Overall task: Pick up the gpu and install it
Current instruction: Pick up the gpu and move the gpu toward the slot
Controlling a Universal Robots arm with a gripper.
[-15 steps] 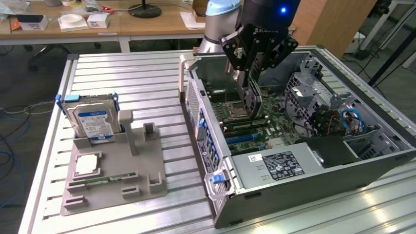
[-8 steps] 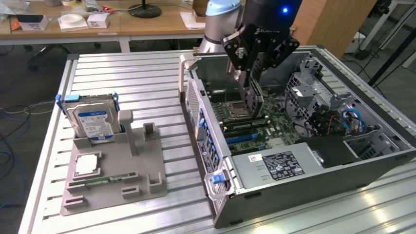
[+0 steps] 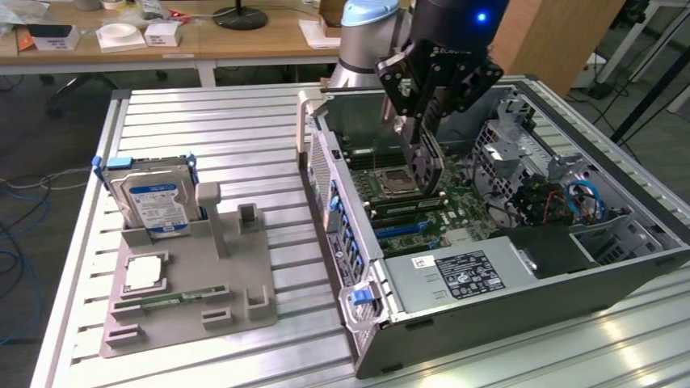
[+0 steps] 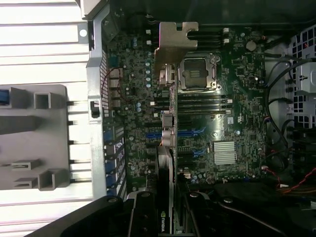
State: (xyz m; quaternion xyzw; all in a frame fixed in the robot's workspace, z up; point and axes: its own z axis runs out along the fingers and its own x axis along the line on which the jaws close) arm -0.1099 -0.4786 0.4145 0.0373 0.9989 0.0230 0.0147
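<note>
The pincer [image 3: 418, 129] is clamping the gpu [image 3: 427, 166] on edge between its black fingers and is holding it inside the open computer case [image 3: 485, 279], over the motherboard [image 4: 242, 113]. I cannot tell whether the card's lower edge is touching the board.

To my eye the main danger is misalignment. The card is hanging nearer the processor socket [image 4: 197, 74] and the black memory slots than the blue slots [image 4: 190, 133]. If it is pressed down off a slot, its edge could be scraping components or bending pins. The metal bracket [image 4: 174, 42] could be catching on the case's rear wall and tilting the card. A thin card held by a small patch could also be twisting or slipping in the grip. Loose red and blue cables [image 4: 296, 185] are lying well to one side, so I judge them the lesser worry.

The gpu is looking thin, flat and rigid, dark on its faces, with a folded plate of dull bare metal at one end. The motherboard is dark green and crowded with small parts, plus a finned silver heatsink [image 4: 224, 152]. The case is painted sheet steel, perforated in places. On the ribbed aluminium worktop [image 3: 216, 121], a matt grey plastic holder [image 3: 189, 279] is standing a shiny silver hard drive [image 3: 157, 198] upright.
</note>
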